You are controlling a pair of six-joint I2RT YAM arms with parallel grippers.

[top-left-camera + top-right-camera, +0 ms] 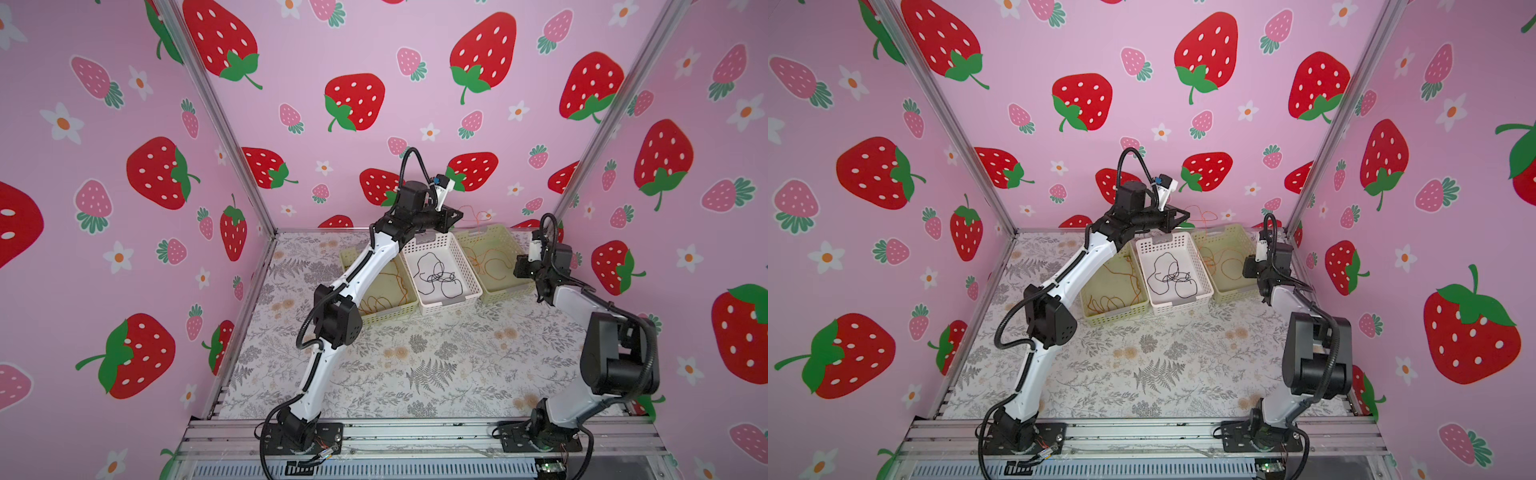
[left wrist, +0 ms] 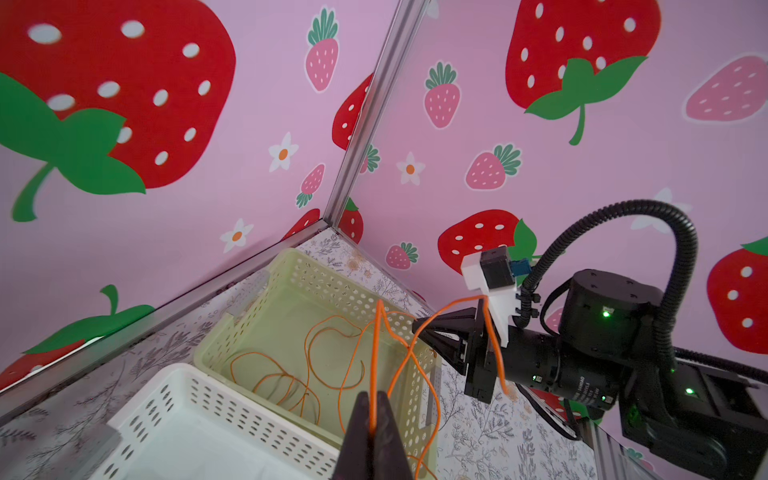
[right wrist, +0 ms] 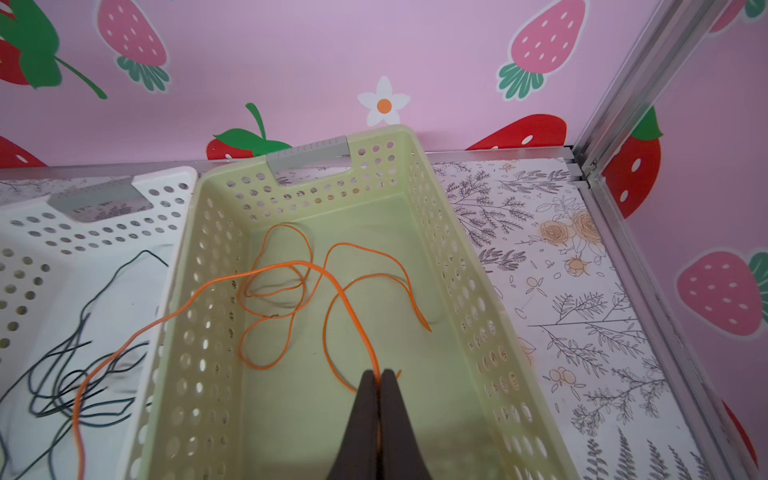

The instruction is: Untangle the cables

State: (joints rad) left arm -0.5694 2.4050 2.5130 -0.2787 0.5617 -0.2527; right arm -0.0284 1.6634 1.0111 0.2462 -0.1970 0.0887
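An orange cable (image 1: 494,266) lies looped in the right yellow-green basket (image 1: 507,293). One strand rises out of it to my left gripper (image 1: 457,215), which hangs raised over the baskets' far end. In the left wrist view that gripper (image 2: 374,399) is shut on the orange cable (image 2: 376,332). My right gripper (image 1: 517,269) sits low at the basket's right side, and in the right wrist view it (image 3: 378,374) is shut on the same orange cable (image 3: 291,266). A black cable (image 1: 440,276) lies coiled in the white basket (image 1: 453,305). A brownish-orange cable (image 1: 382,299) rests in the left basket (image 1: 390,316).
The three baskets stand side by side at the back of the floral table (image 1: 415,353), close to the back wall. The left arm (image 1: 374,262) reaches over the left basket and hides part of it. An aluminium frame post (image 3: 623,124) stands at the right back corner.
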